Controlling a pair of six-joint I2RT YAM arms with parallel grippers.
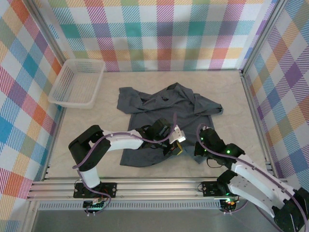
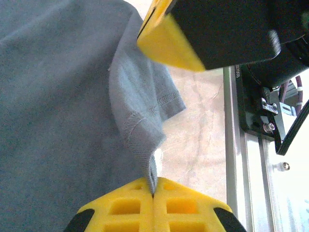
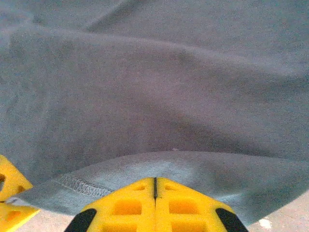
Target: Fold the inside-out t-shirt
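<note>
The inside-out t-shirt (image 1: pixel 164 108) is lying wrinkled in the middle of the table (image 1: pixel 96 116), its near hem reaching toward the table's near edge, while the white basket (image 1: pixel 77 82) is sitting at the far left corner. Both arms are working at the right end of that hem, probably so the cloth can be lifted as 1 straight edge. The left gripper (image 2: pixel 153 193) is pinching a stitched fold of hem between its 2 closed yellow fingers. The right gripper (image 3: pixel 154 186), just beside it, is pressing its fingers together with the hem apparently caught at their tips.
</note>
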